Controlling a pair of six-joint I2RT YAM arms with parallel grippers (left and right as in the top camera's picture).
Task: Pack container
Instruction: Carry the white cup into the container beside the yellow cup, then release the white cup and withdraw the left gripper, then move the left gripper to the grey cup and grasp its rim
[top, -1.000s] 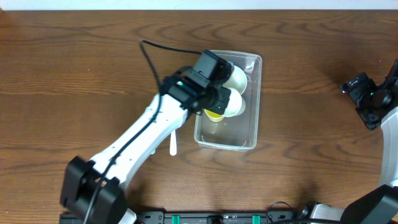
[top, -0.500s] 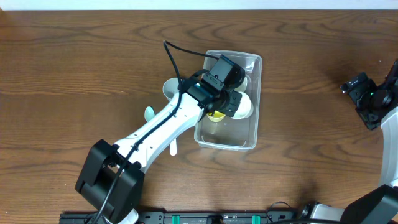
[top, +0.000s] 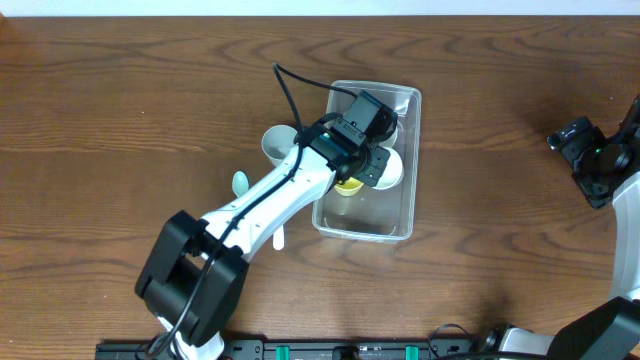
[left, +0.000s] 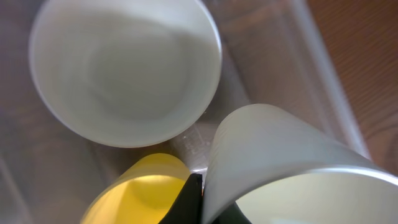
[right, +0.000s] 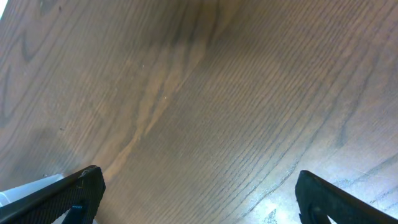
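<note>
The wooden surface (top: 120, 120) is carrying the clear container (top: 412, 150) near its middle. The left tool (left: 198, 202) is reaching into it, clamping the wall of a tilted white cup (left: 280, 162) beside a white bowl (left: 124, 68) and a yellow cup (left: 143, 186). The right tool (right: 199, 193) is hanging spread apart over the wood, well away at the right.

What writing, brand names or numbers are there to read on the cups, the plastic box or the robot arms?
None is readable. The container, white bowl, white cup and yellow cup are plain; a faint textured patch on the container's floor is too blurred to read. The left arm shows no label either.
</note>
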